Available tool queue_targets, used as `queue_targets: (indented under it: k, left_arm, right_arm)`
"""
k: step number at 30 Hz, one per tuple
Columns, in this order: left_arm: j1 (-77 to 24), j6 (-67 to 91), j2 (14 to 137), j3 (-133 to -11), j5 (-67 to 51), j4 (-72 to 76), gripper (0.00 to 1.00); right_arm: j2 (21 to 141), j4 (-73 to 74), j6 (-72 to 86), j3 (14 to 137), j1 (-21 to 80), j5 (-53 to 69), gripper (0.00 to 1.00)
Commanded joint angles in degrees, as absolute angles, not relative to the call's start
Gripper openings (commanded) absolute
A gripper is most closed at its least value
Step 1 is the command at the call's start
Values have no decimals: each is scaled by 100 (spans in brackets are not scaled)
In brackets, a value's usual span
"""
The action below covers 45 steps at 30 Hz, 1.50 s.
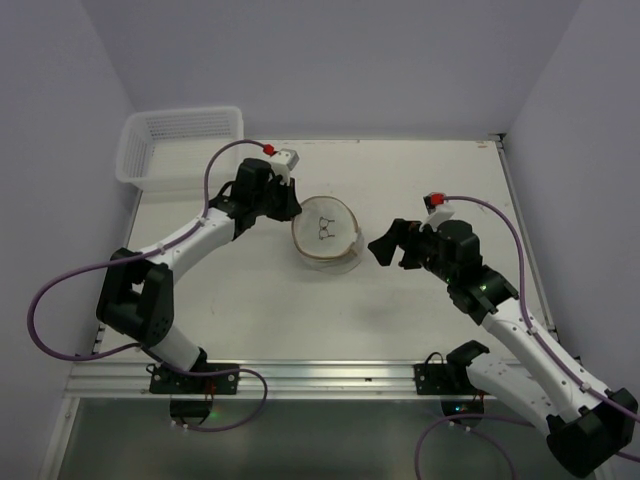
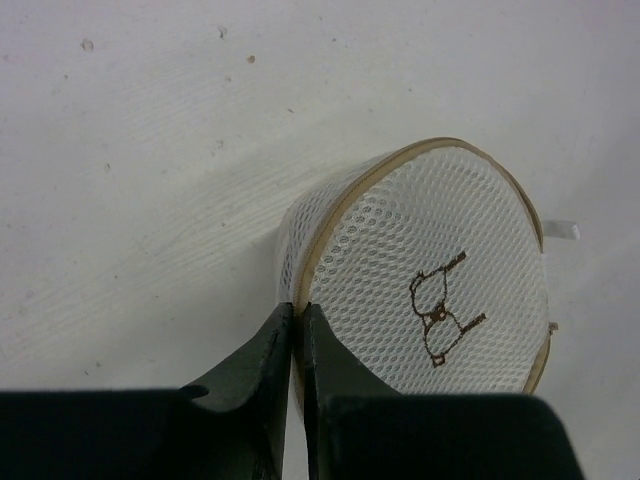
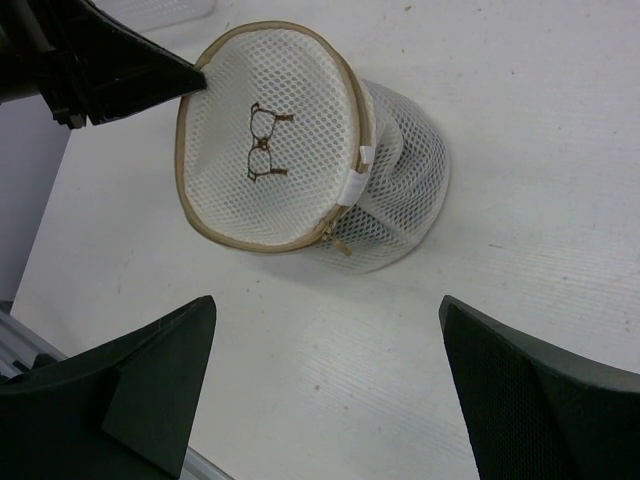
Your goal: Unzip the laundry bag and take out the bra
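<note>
The laundry bag (image 1: 325, 232) is a round white mesh pouch with a beige rim and a small bra pictogram, lying tilted at the table's middle. My left gripper (image 2: 298, 312) is shut on the bag's beige rim at its left edge, the rim pinched between the two black fingers. From the right wrist view the bag (image 3: 270, 150) shows its zipper pull (image 3: 335, 243) hanging at the lower rim, beside a white tag (image 3: 355, 185). My right gripper (image 3: 328, 310) stands open a short way right of the bag, touching nothing. The bra is hidden.
A white plastic mesh basket (image 1: 180, 145) stands at the table's back left corner. The metal rail (image 1: 320, 375) runs along the near edge between the arm bases. Pale walls close in behind and on both sides.
</note>
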<state>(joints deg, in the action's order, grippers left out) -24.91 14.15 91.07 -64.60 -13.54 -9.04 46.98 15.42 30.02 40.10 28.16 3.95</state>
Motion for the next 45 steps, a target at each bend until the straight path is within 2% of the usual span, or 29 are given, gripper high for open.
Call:
queue_targets:
  k: [1, 5, 15, 24, 33, 37, 38, 39, 42, 45]
  left_arm:
    - [-2531, 1231, 9114, -6645, -1503, -712, 10]
    - [-2558, 1187, 8991, -6697, -1459, -721, 1]
    - [-3005, 1186, 8614, -6978, -1477, -721, 0]
    - [-3778, 1573, 8490, -7110, -1494, -625, 1]
    - [-5685, 2180, 9412, -7505, -1714, -105, 19]
    - [-6003, 2110, 9528, -7611, -1705, -176, 39]
    - [-6012, 2075, 9475, -7585, -1548, -228, 43]
    - [-6003, 2022, 9405, -7541, -1425, -272, 53]
    - [-5994, 1846, 9115, -7471, -838, -527, 68]
    - [-5880, 1968, 8869, -7366, -135, -894, 74]
  right_arm:
    - [4737, 1336, 3067, 4052, 2795, 299, 95]
    - [4702, 1336, 3067, 4069, 2795, 264, 94]
    - [4518, 1336, 3103, 4096, 2795, 9, 94]
    - [3921, 1336, 3331, 3955, 2786, -922, 95]
    - [2410, 1336, 3753, 3534, 2795, -2652, 98]
    - [1934, 1362, 3779, 3384, 2795, -2918, 98]
    - [1873, 1371, 3779, 3366, 2786, -2909, 98]
    - [1863, 1380, 3771, 3349, 2786, -2892, 98]
    - [2038, 1389, 3876, 3287, 2795, -2638, 97]
    - [2642, 1380, 4051, 3340, 2795, -2190, 96]
